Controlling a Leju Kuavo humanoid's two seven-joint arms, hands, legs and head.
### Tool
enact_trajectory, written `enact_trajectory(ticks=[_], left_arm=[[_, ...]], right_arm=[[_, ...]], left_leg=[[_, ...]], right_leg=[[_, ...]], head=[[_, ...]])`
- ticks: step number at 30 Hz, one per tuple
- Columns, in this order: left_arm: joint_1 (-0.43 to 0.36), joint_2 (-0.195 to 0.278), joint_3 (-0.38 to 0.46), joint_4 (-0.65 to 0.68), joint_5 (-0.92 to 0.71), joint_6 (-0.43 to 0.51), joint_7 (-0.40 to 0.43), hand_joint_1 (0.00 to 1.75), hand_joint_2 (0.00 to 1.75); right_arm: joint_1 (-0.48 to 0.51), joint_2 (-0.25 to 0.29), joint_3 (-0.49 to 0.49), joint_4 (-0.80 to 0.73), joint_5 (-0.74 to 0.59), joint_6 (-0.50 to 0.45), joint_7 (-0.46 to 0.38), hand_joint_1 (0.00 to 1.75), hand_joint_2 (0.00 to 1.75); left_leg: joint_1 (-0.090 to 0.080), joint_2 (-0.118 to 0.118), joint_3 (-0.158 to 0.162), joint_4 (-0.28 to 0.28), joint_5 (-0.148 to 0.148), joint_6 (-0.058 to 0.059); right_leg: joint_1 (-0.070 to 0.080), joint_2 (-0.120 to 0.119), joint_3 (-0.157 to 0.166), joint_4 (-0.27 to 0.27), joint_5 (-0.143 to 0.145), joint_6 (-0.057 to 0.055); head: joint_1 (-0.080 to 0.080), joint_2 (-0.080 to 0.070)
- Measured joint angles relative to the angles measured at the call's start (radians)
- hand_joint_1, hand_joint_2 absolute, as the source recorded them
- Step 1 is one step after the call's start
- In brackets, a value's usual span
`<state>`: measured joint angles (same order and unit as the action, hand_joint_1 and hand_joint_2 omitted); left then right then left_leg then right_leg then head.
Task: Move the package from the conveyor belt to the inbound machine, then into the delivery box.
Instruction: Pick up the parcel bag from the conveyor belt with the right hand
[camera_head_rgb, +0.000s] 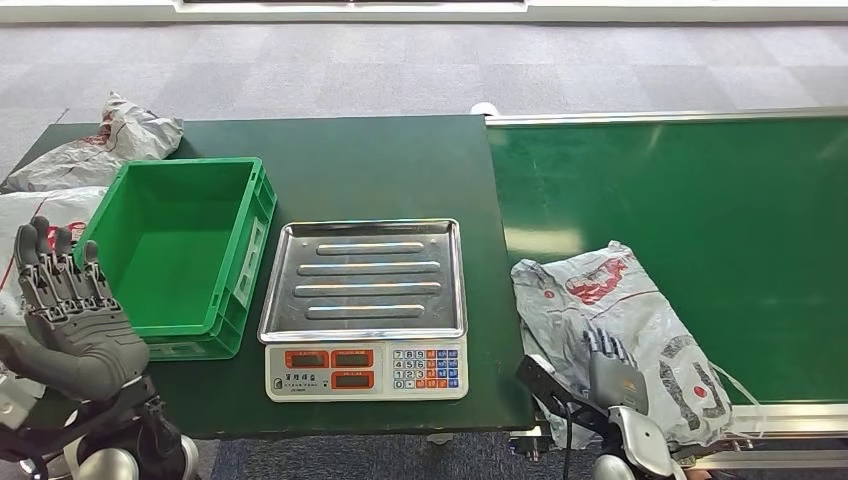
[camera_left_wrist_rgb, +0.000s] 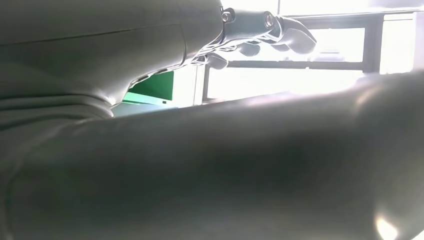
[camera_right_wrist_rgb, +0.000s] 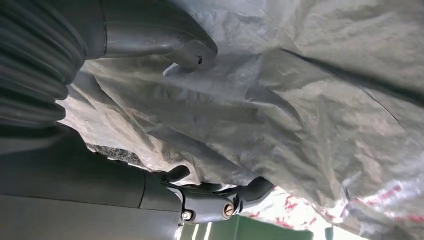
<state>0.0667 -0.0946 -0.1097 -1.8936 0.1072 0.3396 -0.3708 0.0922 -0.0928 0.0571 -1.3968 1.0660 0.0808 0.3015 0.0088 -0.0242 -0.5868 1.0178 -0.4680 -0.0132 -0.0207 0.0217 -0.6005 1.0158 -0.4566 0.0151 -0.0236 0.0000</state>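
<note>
Grey crinkled poly-mailer package (camera_head_rgb: 618, 330) on conveyor belt (camera_head_rgb: 740, 200): judged soft, light, slippery; near edge touched by right hand (camera_head_rgb: 612, 372); left hand (camera_head_rgb: 68, 310) spread, nothing held.

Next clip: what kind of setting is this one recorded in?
Probably a mock parcel-sorting station indoors. A green conveyor belt carries a grey plastic mailer package that the right robot hand is on, beside a dark table with an electronic weighing scale and a green crate.

A grey plastic package (camera_head_rgb: 612, 325) with red printed markings lies on a dark green conveyor belt (camera_head_rgb: 700, 190). A bright green crate (camera_head_rgb: 180, 250) sits beside a silver ridged scale (camera_head_rgb: 365, 300) with orange displays and red, blue and white keys.
</note>
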Motion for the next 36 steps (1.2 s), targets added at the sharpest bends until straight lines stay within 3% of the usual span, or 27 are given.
enact_trajectory(ticks=[7, 22, 26, 30, 36], left_arm=[[-0.013, 0.0, -0.01, 0.022, 0.015, 0.0, 0.009, 0.0, 0.0], [-0.012, 0.0, -0.014, 0.034, 0.024, 0.0, 0.009, 0.0, 0.0], [-0.005, 0.0, -0.014, 0.033, 0.023, 0.001, 0.006, 0.0, 0.0], [0.016, 0.0, -0.014, 0.022, 0.021, 0.001, 0.001, 0.0, 0.0], [0.023, -0.002, -0.014, 0.017, 0.024, -0.007, 0.001, 0.0, 0.0]], right_arm=[[0.053, -0.046, 0.045, 0.015, 0.04, 0.027, 0.111, 0.0, 1.75], [0.045, -0.044, 0.073, 0.061, 0.039, 0.014, 0.118, 0.0, 1.75], [0.047, -0.026, 0.073, 0.063, 0.07, -0.007, 0.113, 0.19, 1.75], [0.059, 0.003, 0.068, 0.057, 0.126, -0.052, 0.098, 1.75, 1.75], [0.076, 0.031, 0.052, 0.015, 0.18, -0.101, 0.088, 1.75, 1.75]], left_leg=[[0.0, 0.0, 0.0, 0.0, 0.0, 0.0], [0.0, 0.001, 0.001, 0.0, 0.0, 0.0], [0.0, 0.001, 0.002, 0.0, 0.0, 0.0], [0.0, 0.0, 0.002, 0.0, 0.0, 0.0], [0.0, 0.0, 0.001, 0.0, 0.0, 0.0]], right_leg=[[0.0, 0.0, 0.0, 0.0, 0.0, 0.0], [0.0, 0.0, 0.002, 0.0, 0.0, 0.0], [0.0, 0.0, 0.002, 0.0, 0.0, 0.0], [0.0, 0.0, 0.002, 0.0, 0.0, 0.0], [0.0, 0.0, 0.001, 0.0, 0.0, 0.0]], head=[[0.0, 0.0], [0.0, 0.0], [0.0, 0.0], [0.0, 0.0], [0.0, 0.0]])
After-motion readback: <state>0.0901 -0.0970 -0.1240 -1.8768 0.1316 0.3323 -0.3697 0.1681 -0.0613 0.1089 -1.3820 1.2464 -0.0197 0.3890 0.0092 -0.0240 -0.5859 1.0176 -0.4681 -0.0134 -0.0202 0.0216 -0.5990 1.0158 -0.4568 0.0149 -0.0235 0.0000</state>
